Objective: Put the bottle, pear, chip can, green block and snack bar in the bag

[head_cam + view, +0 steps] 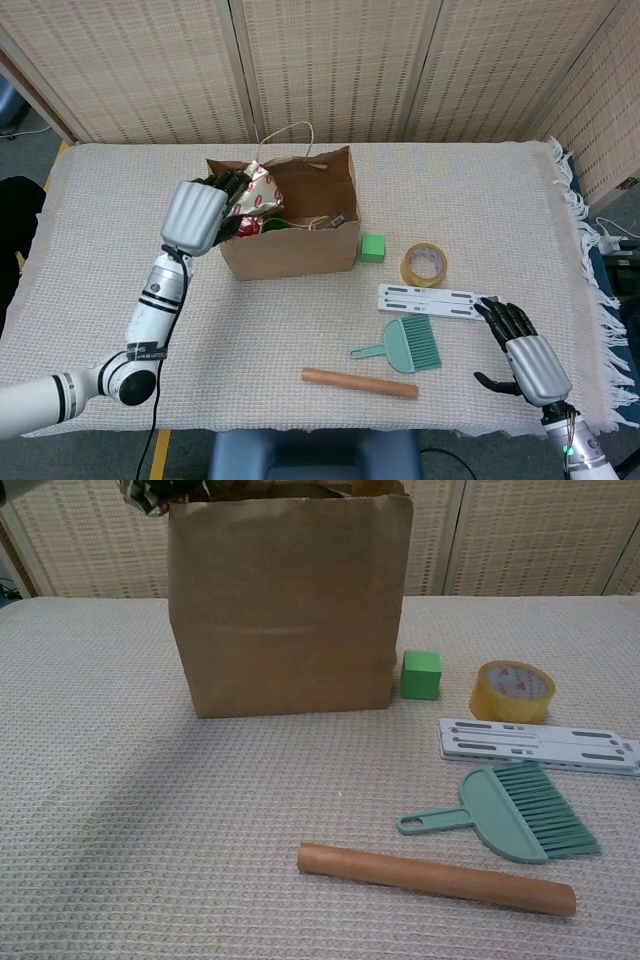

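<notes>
My left hand (pixel 200 216) holds the shiny red-and-silver snack bar (pixel 258 189) over the left part of the brown paper bag's (pixel 292 247) open top. In the chest view only a dark bit of that hand and wrapper (pixel 148 494) shows above the bag (pixel 290 605). Something green lies inside the bag, partly hidden. The green block (pixel 373 247) (pixel 421 674) sits on the cloth just right of the bag. My right hand (pixel 522 348) rests near the table's front right with fingers apart, holding nothing.
A tape roll (pixel 424 264) (pixel 511 691), a grey-white slotted plate (pixel 428 300) (pixel 537 744), a teal hand brush (pixel 404 346) (pixel 511 814) and a wooden rod (pixel 360 382) (pixel 435 878) lie right of and in front of the bag. A woven screen stands behind the table.
</notes>
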Robot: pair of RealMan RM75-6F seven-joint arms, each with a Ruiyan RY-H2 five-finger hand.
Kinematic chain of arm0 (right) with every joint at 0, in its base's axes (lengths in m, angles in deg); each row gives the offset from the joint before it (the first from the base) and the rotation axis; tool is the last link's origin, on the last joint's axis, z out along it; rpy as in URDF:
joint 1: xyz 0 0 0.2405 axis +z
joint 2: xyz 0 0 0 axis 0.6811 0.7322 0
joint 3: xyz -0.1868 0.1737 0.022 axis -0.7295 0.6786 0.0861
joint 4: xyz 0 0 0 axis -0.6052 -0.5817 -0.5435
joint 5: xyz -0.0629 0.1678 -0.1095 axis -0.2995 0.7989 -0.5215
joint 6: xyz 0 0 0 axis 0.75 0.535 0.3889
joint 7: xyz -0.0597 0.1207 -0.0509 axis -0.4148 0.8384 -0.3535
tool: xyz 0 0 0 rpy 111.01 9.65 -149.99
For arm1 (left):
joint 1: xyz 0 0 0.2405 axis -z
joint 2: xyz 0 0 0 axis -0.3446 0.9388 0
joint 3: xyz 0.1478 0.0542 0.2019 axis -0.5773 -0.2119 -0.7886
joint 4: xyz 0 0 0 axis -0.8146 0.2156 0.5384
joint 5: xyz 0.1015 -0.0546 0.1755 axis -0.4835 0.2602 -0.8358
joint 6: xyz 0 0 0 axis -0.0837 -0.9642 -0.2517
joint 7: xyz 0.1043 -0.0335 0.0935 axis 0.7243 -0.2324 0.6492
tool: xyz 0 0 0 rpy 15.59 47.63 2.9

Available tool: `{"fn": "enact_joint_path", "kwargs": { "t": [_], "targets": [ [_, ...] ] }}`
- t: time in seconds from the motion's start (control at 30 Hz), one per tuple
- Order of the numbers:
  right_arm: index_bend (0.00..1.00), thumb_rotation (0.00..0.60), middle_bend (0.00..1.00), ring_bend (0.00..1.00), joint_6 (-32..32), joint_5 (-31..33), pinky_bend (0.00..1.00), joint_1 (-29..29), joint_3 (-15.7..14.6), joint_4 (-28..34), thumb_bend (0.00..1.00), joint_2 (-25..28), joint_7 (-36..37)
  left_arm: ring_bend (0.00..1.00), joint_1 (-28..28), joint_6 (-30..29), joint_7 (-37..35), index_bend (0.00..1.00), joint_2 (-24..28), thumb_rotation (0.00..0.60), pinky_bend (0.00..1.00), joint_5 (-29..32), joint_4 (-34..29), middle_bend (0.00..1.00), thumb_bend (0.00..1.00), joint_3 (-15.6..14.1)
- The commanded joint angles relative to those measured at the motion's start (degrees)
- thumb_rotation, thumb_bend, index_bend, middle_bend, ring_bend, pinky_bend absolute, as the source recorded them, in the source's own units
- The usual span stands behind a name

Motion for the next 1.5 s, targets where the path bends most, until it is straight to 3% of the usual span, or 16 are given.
{"fn": "enact_joint_path", "kwargs": {
  "t": [0.03, 0.23, 0.3, 0.37, 0.47, 0.53, 0.63, 1.07, 1.5],
  "targets": [
    [0.0, 0.6, 0.0, 0.0, -0.1, 0.2, 0.0, 0.0, 0.1, 0.1, 0.07, 0.1, 0.2, 0.64, 4.1, 1.3, 4.2, 0.67, -3.1, 0.6, 0.76, -3.1, 5.5, 0.68, 0.6, -1.1],
    [0.0, 0.6, 0.0, 0.0, -0.2, 0.6, 0.0, 0.0, 0.2, 0.2, 0.07, 0.4, 0.5, 0.63, 8.0, 2.3, 10.3, 0.66, -3.8, 0.6, 0.75, -9.5, 12.3, 0.67, 0.6, -3.8],
    [0.0, 0.6, 0.0, 0.0, -0.2, 0.6, 0.0, 0.0, 0.2, 0.3, 0.07, 0.5, 0.5, 0.59, 8.7, 2.7, 11.3, 0.61, -3.4, 0.6, 0.71, -12.7, 13.9, 0.63, 0.58, -5.5],
    [0.0, 0.6, 0.0, 0.0, -0.2, 0.5, 0.0, 0.0, 0.2, 0.3, 0.07, 0.5, 0.5, 0.48, 8.8, 2.8, 12.1, 0.5, -3.2, 0.6, 0.6, -15.1, 14.9, 0.52, 0.54, -7.1],
    [0.0, 0.6, 0.0, 0.0, -0.3, 0.5, 0.0, 0.0, 0.2, 0.4, 0.07, 0.4, 0.4, 0.19, 8.4, 2.5, 13.8, 0.22, -3.3, 0.6, 0.34, -15.9, 14.9, 0.21, 0.45, -8.2],
    [0.0, 0.6, 0.0, 0.0, -0.3, 0.4, 0.0, 0.0, 0.1, 0.4, 0.07, 0.4, 0.3, 0.07, 8.2, 2.2, 14.2, 0.09, -3.4, 0.6, 0.2, -15.4, 14.4, 0.08, 0.42, -8.0],
    [0.0, 0.6, 0.0, 0.0, -0.3, 0.4, 0.0, 0.0, 0.1, 0.4, 0.07, 0.4, 0.1, 0.0, 7.9, 1.9, 14.7, 0.0, -3.5, 0.6, 0.08, -14.0, 13.5, 0.0, 0.41, -7.2],
    [0.0, 0.6, 0.0, 0.0, -0.1, 0.2, 0.0, -0.1, 0.1, 0.3, 0.07, 0.5, 0.1, 0.0, 4.1, -1.6, 13.5, 0.0, -1.1, 0.6, 0.1, -10.5, 7.7, 0.0, 0.41, -6.3],
    [0.0, 0.6, 0.0, 0.0, -0.4, 0.2, 0.0, -0.1, -0.1, 0.3, 0.07, 0.4, -0.2, 0.0, -12.4, -13.1, 2.5, 0.01, 10.7, 0.6, 0.1, -5.9, -12.6, 0.0, 0.42, -9.2]
  ]
}}
